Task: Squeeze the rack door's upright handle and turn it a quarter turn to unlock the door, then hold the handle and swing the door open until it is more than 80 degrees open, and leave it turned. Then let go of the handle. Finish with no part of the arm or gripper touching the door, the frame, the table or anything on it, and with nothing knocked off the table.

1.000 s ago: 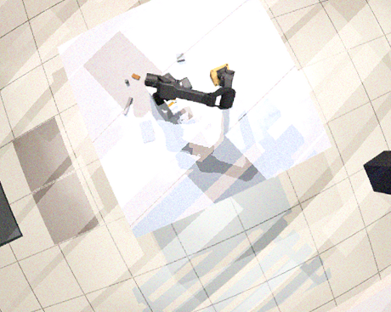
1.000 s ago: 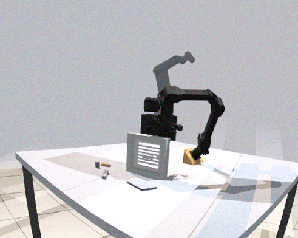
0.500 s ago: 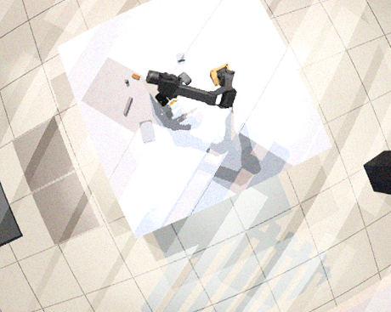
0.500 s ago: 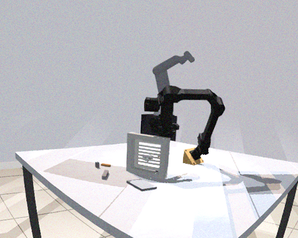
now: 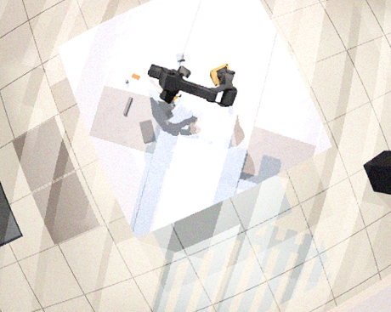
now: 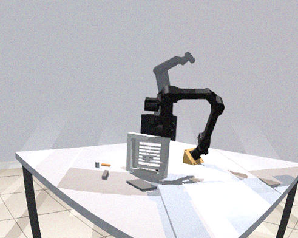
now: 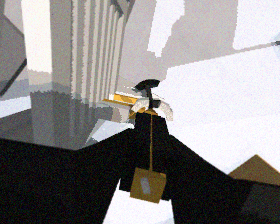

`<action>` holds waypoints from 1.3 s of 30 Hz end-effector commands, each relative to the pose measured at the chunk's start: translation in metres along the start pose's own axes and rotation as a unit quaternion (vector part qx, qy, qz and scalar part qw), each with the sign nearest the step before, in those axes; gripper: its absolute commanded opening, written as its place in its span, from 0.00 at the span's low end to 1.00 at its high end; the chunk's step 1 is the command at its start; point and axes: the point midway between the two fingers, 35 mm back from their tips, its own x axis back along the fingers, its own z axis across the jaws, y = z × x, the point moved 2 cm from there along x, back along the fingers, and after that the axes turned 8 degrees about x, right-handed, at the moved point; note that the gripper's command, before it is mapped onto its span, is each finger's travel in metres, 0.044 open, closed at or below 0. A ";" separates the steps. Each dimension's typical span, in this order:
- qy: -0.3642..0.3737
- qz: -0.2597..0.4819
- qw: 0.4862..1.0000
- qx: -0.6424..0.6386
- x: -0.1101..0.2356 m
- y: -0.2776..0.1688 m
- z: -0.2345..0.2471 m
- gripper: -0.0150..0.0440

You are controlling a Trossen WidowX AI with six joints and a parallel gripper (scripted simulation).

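The rack frame (image 6: 164,157) stands upright on the table (image 6: 87,202) in the exterior view. Its slatted door (image 7: 80,65) rises at the left of the wrist view; I cannot tell its exact opening angle. The golden upright handle (image 7: 148,186) runs between my fingers, its square end nearest the wrist camera. My gripper (image 7: 149,136) is shut on the handle, pointing down beside the slatted panel. In the exterior view the rack mostly hides the gripper, and in the top view the arm covers most of the rack. How far the handle is turned is hard to tell.
An orange block (image 5: 135,76) (image 6: 105,164) and a small grey cylinder (image 5: 126,82) (image 6: 97,165) lie beside the rack. A grey bar (image 5: 128,106) (image 6: 105,174) and flat grey slab (image 5: 147,131) (image 6: 141,185) lie nearby. A yellow bracket (image 6: 188,156) stands at the arm's base.
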 end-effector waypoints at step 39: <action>0.000 -0.005 0.939 0.344 0.000 0.037 -0.069 0.30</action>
